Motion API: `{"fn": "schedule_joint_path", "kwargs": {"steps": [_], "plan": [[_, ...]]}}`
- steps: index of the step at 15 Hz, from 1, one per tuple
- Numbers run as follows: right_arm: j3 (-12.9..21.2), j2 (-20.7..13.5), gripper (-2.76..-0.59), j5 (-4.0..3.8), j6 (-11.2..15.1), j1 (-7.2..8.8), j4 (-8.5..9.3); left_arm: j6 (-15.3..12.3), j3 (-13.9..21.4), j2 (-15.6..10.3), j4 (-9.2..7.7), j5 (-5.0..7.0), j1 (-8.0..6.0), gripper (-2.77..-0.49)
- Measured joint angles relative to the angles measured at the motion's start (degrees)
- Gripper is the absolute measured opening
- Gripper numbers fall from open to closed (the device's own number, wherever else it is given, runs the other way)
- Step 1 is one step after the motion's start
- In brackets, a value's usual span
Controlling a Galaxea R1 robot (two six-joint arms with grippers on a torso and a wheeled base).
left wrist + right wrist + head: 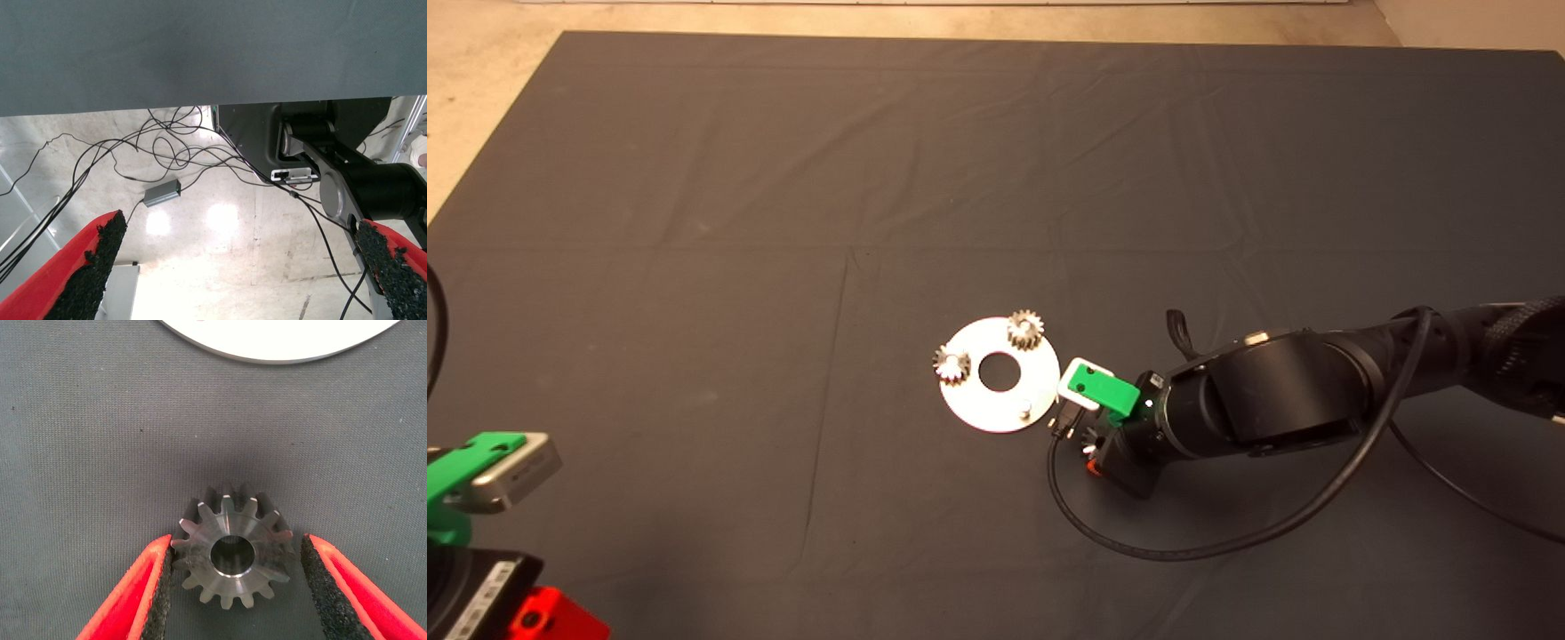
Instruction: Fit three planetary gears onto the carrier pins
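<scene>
A dark mat point(694, 178) covers the table, with pale floor showing past its far edge. We find the third planetary gear point(233, 550) lying flat on the mat just off the rim of the silver disc point(978, 400), on the side facing the mat's right edge. In the head view it is partly hidden under the right gripper point(233, 587). That gripper's two red fingers stand open around the gear, one black pad point(163, 587) at or very nearly at the teeth, the other a little clear of them, so nothing is clamped yet.

On the disc, two gears already sit on their pins, one point(1025, 330) toward the mat's far edge and one point(952, 364) toward its left edge. The last bare carrier pin point(1025, 410) stands near the rim closest to the gripper.

We judge the risk to lie in the uneven gap: as the pads close, the nearer one may push the gear sideways or tip it, leaving the bore tilted and likely to jam on the pin.

The left gripper point(240, 267) waits at the mat's near left corner, fingers apart and empty.
</scene>
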Motion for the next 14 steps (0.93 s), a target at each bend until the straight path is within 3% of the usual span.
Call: {"fn": "schedule_joint_path", "kwargs": {"steps": [4, 14], "plan": [[-0.17, 0.20, -2.18, -0.06, -0.24, -0.44, -0.05, 0.00, 0.00, -0.03, -0.40, 0.01, 0.00, -0.75], [-0.23, 0.50, -2.24, -0.50, -0.43, -0.46, -0.07, 0.00, 0.00, -0.03, -0.68, 0.01, 0.00, -0.75]]}}
